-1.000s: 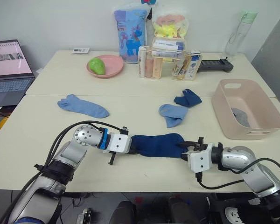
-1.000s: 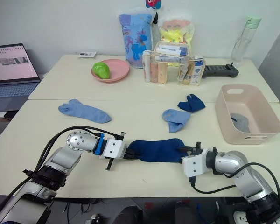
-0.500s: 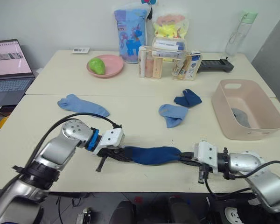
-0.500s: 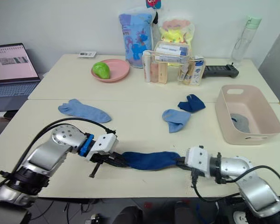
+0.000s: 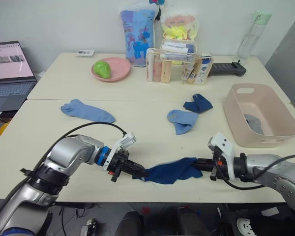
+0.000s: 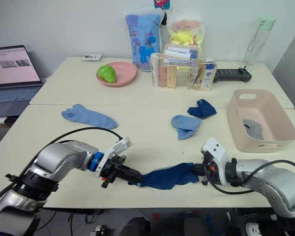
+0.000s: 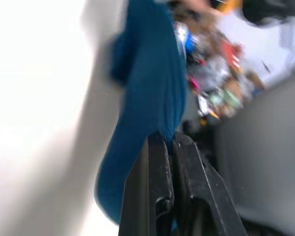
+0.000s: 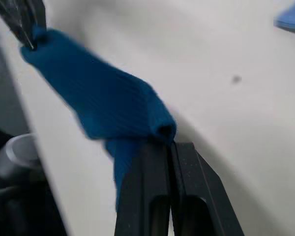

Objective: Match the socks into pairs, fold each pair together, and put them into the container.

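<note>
At the table's near edge, the left gripper (image 5: 135,171) and the right gripper (image 5: 200,163) each clamp one end of a navy sock (image 5: 169,171), which sags between them just above the tabletop. Both wrist views show the black fingers pressed together on the dark fabric.

Beyond the right gripper, a light blue sock (image 5: 182,120) lies crumpled, with the second navy sock (image 5: 197,103) just past it, the two nearly touching. Farther out from the left gripper, another light blue sock (image 5: 87,111) lies flat and well apart from its match.

Off to the right gripper's outer side sits the container (image 5: 258,98), grey fabric (image 5: 253,123) showing at its bottom, apparently the grey pair already stowed.

The step in hand looks like laying the held navy sock out flat where it is. To do it well, both arms should travel together and keep the fabric off the table so it does not drag or bunch, then lay it flat on the table near where it is. Neither grip should ease before the sock is down.

At the far end stand a pink plate (image 5: 111,69), toiletry bottles (image 5: 179,61) and a laptop (image 5: 9,73).
</note>
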Controlling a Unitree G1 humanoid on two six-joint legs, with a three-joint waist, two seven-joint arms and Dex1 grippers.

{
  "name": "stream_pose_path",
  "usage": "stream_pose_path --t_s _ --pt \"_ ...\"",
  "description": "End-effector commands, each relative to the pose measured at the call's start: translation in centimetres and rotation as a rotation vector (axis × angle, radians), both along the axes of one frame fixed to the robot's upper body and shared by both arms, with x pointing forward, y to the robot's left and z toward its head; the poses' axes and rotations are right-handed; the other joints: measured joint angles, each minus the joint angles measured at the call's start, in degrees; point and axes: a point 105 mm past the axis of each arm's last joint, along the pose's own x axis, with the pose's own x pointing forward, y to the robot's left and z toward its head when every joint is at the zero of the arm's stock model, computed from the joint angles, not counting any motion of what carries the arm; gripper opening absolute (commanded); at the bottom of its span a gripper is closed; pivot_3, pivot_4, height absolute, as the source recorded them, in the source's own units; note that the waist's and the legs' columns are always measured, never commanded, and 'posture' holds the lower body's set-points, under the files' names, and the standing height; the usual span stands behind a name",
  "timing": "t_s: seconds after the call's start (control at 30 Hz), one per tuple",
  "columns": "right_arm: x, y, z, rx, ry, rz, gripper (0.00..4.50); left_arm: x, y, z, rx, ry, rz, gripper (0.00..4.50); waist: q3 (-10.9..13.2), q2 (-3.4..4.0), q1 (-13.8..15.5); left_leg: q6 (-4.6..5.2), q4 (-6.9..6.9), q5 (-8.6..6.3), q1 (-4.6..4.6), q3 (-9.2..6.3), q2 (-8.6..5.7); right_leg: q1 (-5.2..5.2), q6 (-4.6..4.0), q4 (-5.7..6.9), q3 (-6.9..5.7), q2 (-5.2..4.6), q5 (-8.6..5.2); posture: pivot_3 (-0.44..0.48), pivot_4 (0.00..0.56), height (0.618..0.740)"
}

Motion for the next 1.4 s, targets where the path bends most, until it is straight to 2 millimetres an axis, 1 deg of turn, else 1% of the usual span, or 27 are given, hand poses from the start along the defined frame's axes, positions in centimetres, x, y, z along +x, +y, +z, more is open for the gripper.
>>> stream_pose_path --t_s 0.03,0.17,0.23,0.3,0.37,0.4,0.47,0.53,0.57,0.6,0.7,0.77,0.83,0.87,0.9,0.93,1.03,1.13,1.17,1.2,1.27,1.4 --pt "0.9 0.4 0.4 -0.054 -0.079 0.015 0.02 2.2 0.1 0.2 0.037 -0.093 0.035 0.00 0.00 0.00 0.02 0.00 0.00 0.00 0.00 0.00 0.01 0.00 0.00 -0.01 -0.01 -0.02 0.00 0.000 0.150 0.703" --pt "1.9 0.6 0.1 -0.071 -0.105 0.004 0.02 4.4 0.1 0.5 0.035 -0.155 0.097 0.00 0.00 0.00 0.02 -0.01 0.00 0.01 0.00 -0.01 0.00 0.01 0.00 -0.02 -0.01 -0.06 0.00 0.000 0.150 0.703" --pt "2.0 0.6 0.1 -0.080 -0.115 0.011 0.02 4.9 0.1 0.5 0.046 -0.174 0.111 0.00 0.00 0.00 0.01 -0.01 0.01 0.01 0.01 0.00 0.00 0.01 0.00 -0.01 0.00 -0.07 0.00 0.000 0.150 0.703" --pt "2.3 0.3 0.0 -0.122 -0.156 0.020 0.02 4.9 0.0 0.6 0.039 -0.167 0.107 0.00 0.00 0.00 -0.03 -0.01 0.01 0.01 0.00 0.00 0.01 0.00 0.00 -0.01 0.01 -0.07 0.00 0.000 0.150 0.703" --pt "2.7 0.2 0.2 -0.127 -0.189 0.016 0.50 5.3 -0.2 0.9 0.023 -0.192 0.124 0.00 0.00 0.01 -0.03 -0.01 0.00 0.01 0.00 -0.02 0.02 -0.02 0.00 -0.01 0.00 -0.07 0.00 0.000 0.150 0.703" --pt "2.8 0.1 0.5 -0.126 -0.208 0.019 0.69 5.7 -0.3 1.3 0.009 -0.224 0.136 0.23 0.00 0.00 -0.02 -0.02 0.00 0.01 0.00 -0.02 0.02 -0.01 0.00 0.00 -0.01 -0.07 0.00 0.000 0.150 0.703" --pt "2.9 -0.1 1.3 -0.120 -0.257 0.022 1.34 5.9 -0.3 2.2 0.007 -0.377 0.084 0.68 0.00 0.00 0.02 -0.03 0.02 0.01 -0.01 -0.02 0.01 -0.01 0.00 -0.01 -0.01 -0.08 0.00 0.000 0.150 0.703" --pt "2.5 -0.6 1.6 -0.126 -0.280 0.038 2.03 5.9 -0.8 4.3 -0.083 -0.404 0.121 1.25 0.00 0.00 0.05 -0.04 0.02 0.02 -0.02 -0.01 0.01 -0.01 0.00 -0.02 0.00 -0.10 0.00 0.000 0.150 0.703" --pt "2.1 -1.0 1.6 -0.130 -0.283 0.041 2.42 6.0 -0.6 5.0 -0.108 -0.407 0.158 1.64 0.00 0.00 0.06 -0.04 0.01 0.02 -0.04 -0.03 0.02 -0.02 0.00 -0.03 -0.02 -0.10 0.00 0.000 0.150 0.703" --pt "1.8 -1.3 1.6 -0.128 -0.286 0.041 2.73 6.1 -0.1 5.3 -0.116 -0.413 0.196 1.89 0.00 0.00 0.12 -0.04 0.01 0.02 -0.05 -0.04 0.03 -0.01 0.00 -0.05 -0.02 -0.10 0.00 0.000 0.150 0.703" --pt "1.3 -1.6 1.7 -0.104 -0.290 0.016 3.77 6.3 1.0 5.2 -0.104 -0.423 0.272 2.86 -0.01 0.01 0.01 -0.03 0.01 0.01 -0.03 -0.04 0.03 0.01 0.00 -0.05 -0.01 -0.10 0.00 0.000 0.150 0.703" --pt "1.3 -1.7 1.9 -0.053 -0.298 -0.054 4.47 6.3 2.2 4.6 -0.094 -0.393 0.354 3.52 -0.01 0.01 -0.19 -0.02 0.00 0.01 0.03 0.00 0.03 0.02 0.00 0.00 0.04 -0.10 0.00 0.000 0.150 0.703" --pt "0.8 -1.1 1.4 0.031 -0.261 -0.130 4.50 5.8 2.8 3.5 -0.075 -0.353 0.404 4.12 -0.01 0.02 -0.23 -0.02 -0.01 0.01 0.08 0.00 0.07 0.02 0.00 0.04 0.05 -0.08 0.00 0.000 0.150 0.703" --pt "0.6 -0.8 1.1 0.052 -0.252 -0.156 4.50 5.6 2.9 2.9 -0.063 -0.343 0.418 4.38 -0.01 0.02 -0.14 -0.02 -0.03 0.01 0.08 -0.03 0.09 0.02 0.00 0.06 0.04 -0.07 0.00 0.000 0.150 0.703" --pt "0.4 -0.3 0.8 0.077 -0.243 -0.183 4.50 5.3 2.7 2.4 -0.057 -0.333 0.427 4.47 -0.01 0.02 -0.02 -0.02 -0.05 0.01 0.05 -0.09 0.08 0.01 0.00 0.04 0.00 -0.07 0.00 0.000 0.150 0.703" --pt "0.2 -0.1 0.6 0.090 -0.239 -0.203 4.50 5.2 2.5 2.1 -0.055 -0.329 0.435 4.47 -0.01 0.02 0.03 -0.02 -0.04 0.01 0.04 -0.13 0.08 0.01 0.00 0.02 -0.02 -0.07 0.00 0.000 0.150 0.703" --pt "0.3 0.4 0.2 0.095 -0.273 -0.274 4.50 5.3 2.1 1.0 -0.015 -0.406 0.465 4.47 -0.02 0.01 0.31 -0.03 0.01 0.01 0.01 -0.11 -0.01 0.05 0.00 -0.01 0.01 -0.15 0.00 0.000 0.150 0.703" --pt "0.6 -0.5 -1.1 0.043 -0.277 -0.371 4.50 5.0 1.9 0.3 0.003 -0.427 0.478 4.47 -0.05 0.01 0.34 -0.05 0.00 0.02 0.04 -0.11 -0.05 0.06 0.01 -0.01 0.00 -0.19 0.00 0.000 0.150 0.703" --pt "0.4 -0.7 -1.6 0.027 -0.266 -0.387 4.50 5.2 2.1 0.0 0.019 -0.434 0.498 4.47 -0.05 0.02 0.34 -0.06 0.00 0.02 0.04 -0.11 -0.05 0.05 0.01 -0.01 0.00 -0.19 0.00 0.000 0.150 0.703" --pt "0.1 -0.8 -2.1 0.017 -0.251 -0.385 4.50 5.7 2.4 -0.3 0.039 -0.451 0.525 4.47 -0.07 0.04 0.33 -0.06 -0.01 0.02 0.05 -0.11 -0.04 0.06 0.01 0.00 -0.01 -0.18 0.00 0.000 0.150 0.703" --pt "-0.8 -0.8 -3.3 -0.019 -0.200 -0.370 4.50 5.8 2.7 -0.7 0.067 -0.492 0.513 4.47 -0.09 0.07 0.29 -0.05 -0.01 0.02 0.07 -0.07 -0.05 0.06 0.01 0.00 0.01 -0.18 0.00 0.000 0.150 0.703" --pt "-1.5 -0.5 -3.5 -0.015 -0.187 -0.341 4.50 4.7 2.5 -1.4 0.090 -0.489 0.440 4.47 -0.28 0.08 0.17 -0.04 -0.05 0.01 0.15 -0.03 0.00 0.10 0.01 0.00 0.04 -0.12 0.00 0.000 0.150 0.703"
